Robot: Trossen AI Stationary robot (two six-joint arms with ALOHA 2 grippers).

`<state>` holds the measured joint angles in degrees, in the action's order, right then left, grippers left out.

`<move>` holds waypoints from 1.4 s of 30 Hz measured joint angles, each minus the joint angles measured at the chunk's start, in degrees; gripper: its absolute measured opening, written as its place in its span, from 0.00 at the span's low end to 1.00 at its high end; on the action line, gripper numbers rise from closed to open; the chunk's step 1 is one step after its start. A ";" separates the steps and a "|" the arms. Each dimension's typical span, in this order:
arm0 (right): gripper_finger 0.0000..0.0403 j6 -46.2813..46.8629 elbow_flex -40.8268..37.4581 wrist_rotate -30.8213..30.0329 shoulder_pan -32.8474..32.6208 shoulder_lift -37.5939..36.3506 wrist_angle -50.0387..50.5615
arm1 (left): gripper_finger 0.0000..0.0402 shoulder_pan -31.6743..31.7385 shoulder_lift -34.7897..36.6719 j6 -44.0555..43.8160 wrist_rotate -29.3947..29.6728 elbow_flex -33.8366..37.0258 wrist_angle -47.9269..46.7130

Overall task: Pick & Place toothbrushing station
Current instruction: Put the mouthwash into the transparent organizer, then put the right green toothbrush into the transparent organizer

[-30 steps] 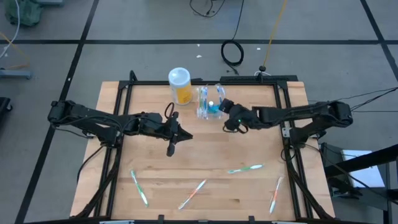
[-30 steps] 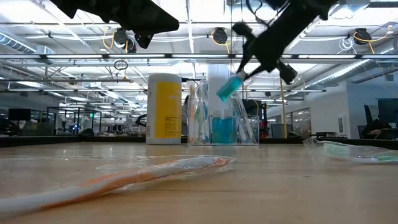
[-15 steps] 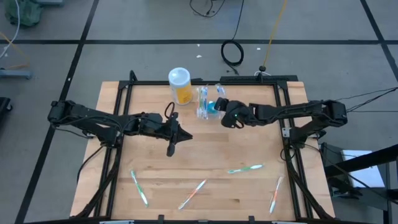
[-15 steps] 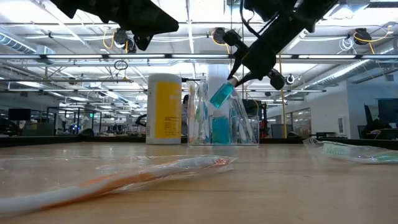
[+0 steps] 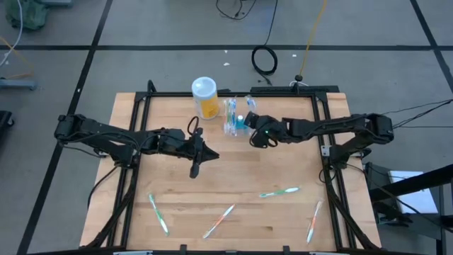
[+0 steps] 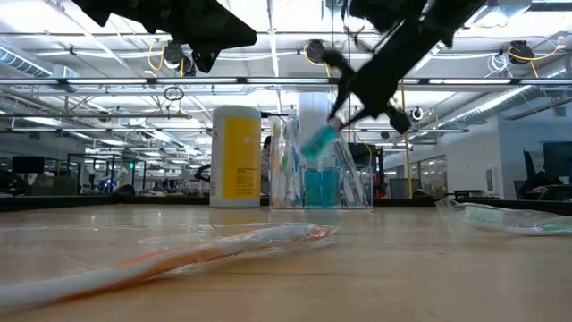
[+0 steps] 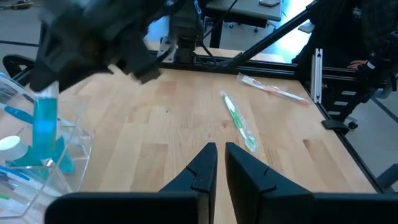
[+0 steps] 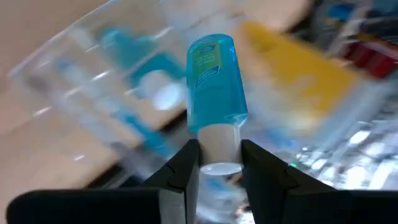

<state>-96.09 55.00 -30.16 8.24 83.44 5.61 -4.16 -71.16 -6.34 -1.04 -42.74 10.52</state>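
Four wrapped toothbrushes lie along the near side of the wooden worktop. Mid-worktop, left gripper hangs above the wood w/ fingers nearly closed, holding nothing. Farther back, right gripper has its fingers clamped on the white cap of a blue tube, tilted just over the clear toothbrushing station, which stands near the far edge beside a yellow cup.

The clear holder is smeared by motion in the right wrist view, its slots unreadable. The blue tube blurs in the low view too. From above, the right gripper is too small to show its grip.
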 joint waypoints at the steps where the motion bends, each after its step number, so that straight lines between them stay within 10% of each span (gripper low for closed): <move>1: 0.22 0.97 -0.09 0.03 0.39 0.29 1.43 | 0.08 0.00 0.02 -0.03 0.00 0.00 0.00; 29: 0.39 4.44 -0.09 4.82 3.79 4.56 -0.98 | 0.08 0.00 0.02 0.26 1.16 0.00 -0.04; 42: 0.41 48.41 -0.04 4.99 -7.46 3.93 -2.84 | 0.08 0.00 0.01 -0.03 1.20 0.00 -0.13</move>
<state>-47.68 54.96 -25.17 0.78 87.37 2.77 -4.16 -71.15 -6.37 0.16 -42.74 10.39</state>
